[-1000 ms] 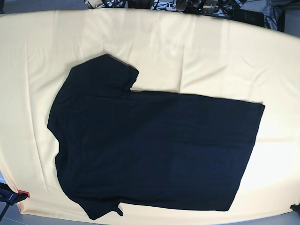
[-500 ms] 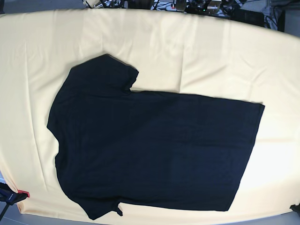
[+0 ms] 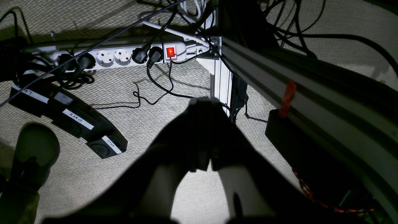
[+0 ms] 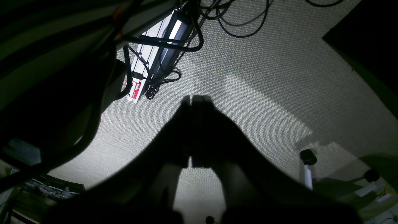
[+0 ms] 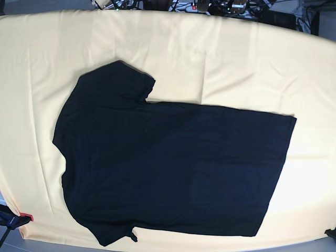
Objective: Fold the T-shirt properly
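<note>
The black T-shirt [image 5: 168,163] lies flat on the pale yellow tablecloth [image 5: 210,58], plain side up, neck end to the left and hem to the right. One sleeve points to the far side, the other to the near edge. No print shows. Neither gripper shows in the base view. In the left wrist view my left gripper [image 3: 203,107] hangs below the table over the floor, jaws together and empty. In the right wrist view my right gripper [image 4: 197,101] also hangs over the carpet, jaws together and empty.
Under the table lie a white power strip [image 3: 124,56] with a red switch, black cables [image 3: 161,90] and an aluminium frame beam [image 3: 311,102]. A black labelled device [image 3: 74,121] lies on the carpet. Cables and equipment line the table's far edge [image 5: 220,6].
</note>
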Controlling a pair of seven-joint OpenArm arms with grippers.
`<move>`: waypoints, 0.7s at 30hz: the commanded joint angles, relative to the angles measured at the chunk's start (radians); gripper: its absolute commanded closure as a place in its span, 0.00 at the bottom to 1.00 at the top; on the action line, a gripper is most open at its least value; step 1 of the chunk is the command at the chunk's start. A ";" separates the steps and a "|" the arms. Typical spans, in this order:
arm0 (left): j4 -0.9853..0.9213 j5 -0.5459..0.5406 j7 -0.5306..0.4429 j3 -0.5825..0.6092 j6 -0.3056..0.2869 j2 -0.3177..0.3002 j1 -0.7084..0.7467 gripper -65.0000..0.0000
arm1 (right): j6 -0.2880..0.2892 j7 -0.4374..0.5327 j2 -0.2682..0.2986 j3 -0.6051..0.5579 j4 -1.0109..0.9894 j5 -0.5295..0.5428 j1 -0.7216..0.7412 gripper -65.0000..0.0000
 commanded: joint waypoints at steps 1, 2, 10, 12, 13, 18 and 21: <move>0.006 -0.003 0.003 0.000 -0.005 -0.002 0.003 1.00 | 0.000 -0.006 0.014 0.003 0.026 0.011 0.026 1.00; 0.007 0.000 0.015 0.000 -0.005 -0.002 0.007 1.00 | 0.000 -0.012 0.014 0.003 0.026 0.010 0.024 1.00; 0.116 0.030 0.024 0.101 -0.006 -0.059 0.115 1.00 | 0.010 0.003 0.046 0.003 0.084 -0.057 -0.087 1.00; 0.179 0.030 0.040 0.182 -0.005 -0.087 0.166 1.00 | 0.039 -0.002 0.065 0.003 0.126 -0.057 -0.138 1.00; 0.214 0.031 0.050 0.225 -0.005 -0.102 0.195 1.00 | 0.053 -0.011 0.074 0.003 0.152 -0.057 -0.165 1.00; 0.433 0.030 0.120 0.387 -0.005 -0.200 0.340 1.00 | 0.068 -0.081 0.116 0.003 0.327 -0.055 -0.322 1.00; 0.588 0.030 0.191 0.434 -0.001 -0.255 0.430 1.00 | 0.076 -0.139 0.146 0.003 0.467 -0.005 -0.431 1.00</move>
